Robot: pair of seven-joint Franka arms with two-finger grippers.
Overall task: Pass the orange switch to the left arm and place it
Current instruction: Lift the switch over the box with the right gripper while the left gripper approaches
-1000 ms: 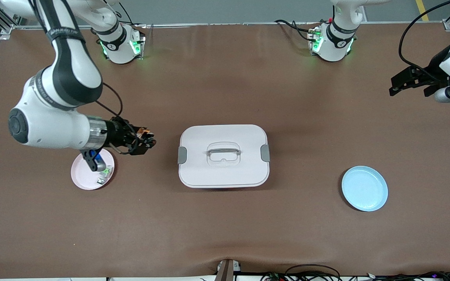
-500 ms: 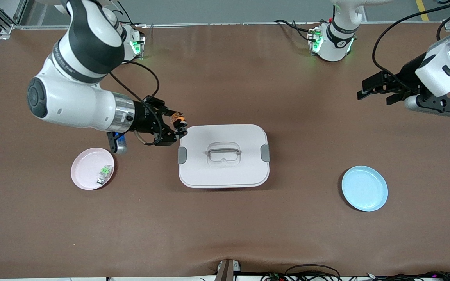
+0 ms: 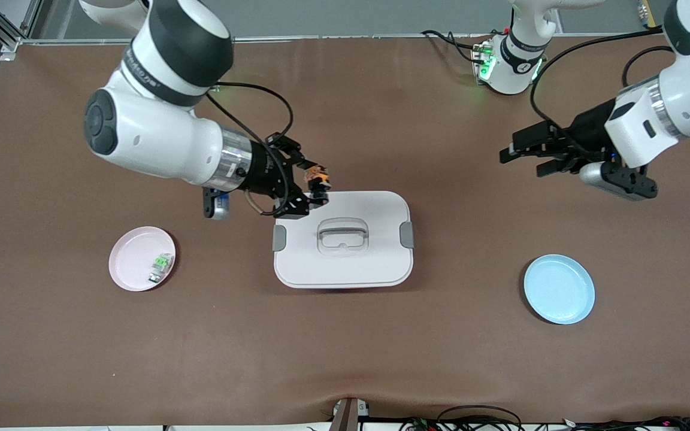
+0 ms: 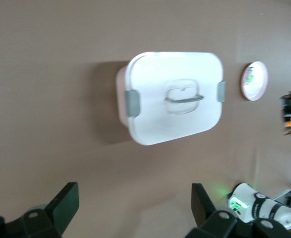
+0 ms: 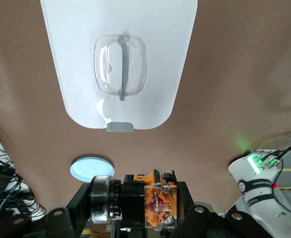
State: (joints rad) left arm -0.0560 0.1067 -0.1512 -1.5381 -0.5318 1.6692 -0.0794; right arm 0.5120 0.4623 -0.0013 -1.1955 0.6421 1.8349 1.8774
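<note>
The orange switch [image 3: 316, 176] is up in the air, and my right gripper [image 3: 315, 190] is shut on it over the box's edge that faces the robots' bases, near the corner toward the right arm's end. In the right wrist view the switch [image 5: 157, 202] fills the jaws, with its clear orange body showing. The white box [image 3: 342, 263] stands mid-table with its lid on and also shows in the left wrist view [image 4: 172, 119]. My left gripper [image 3: 516, 157] hangs open and holds nothing, over bare table between the box and the left arm's end; its fingers [image 4: 66, 201] stand wide apart.
A pink plate [image 3: 132, 263] holding a green-and-clear switch [image 3: 161, 265] lies toward the right arm's end. A blue plate [image 3: 559, 289] lies toward the left arm's end, nearer the front camera than the left gripper. Brown mat covers the table.
My right gripper has carried the orange switch from beside the pink plate up to the box's edge. My left arm has swung in from the table's end toward the box.
</note>
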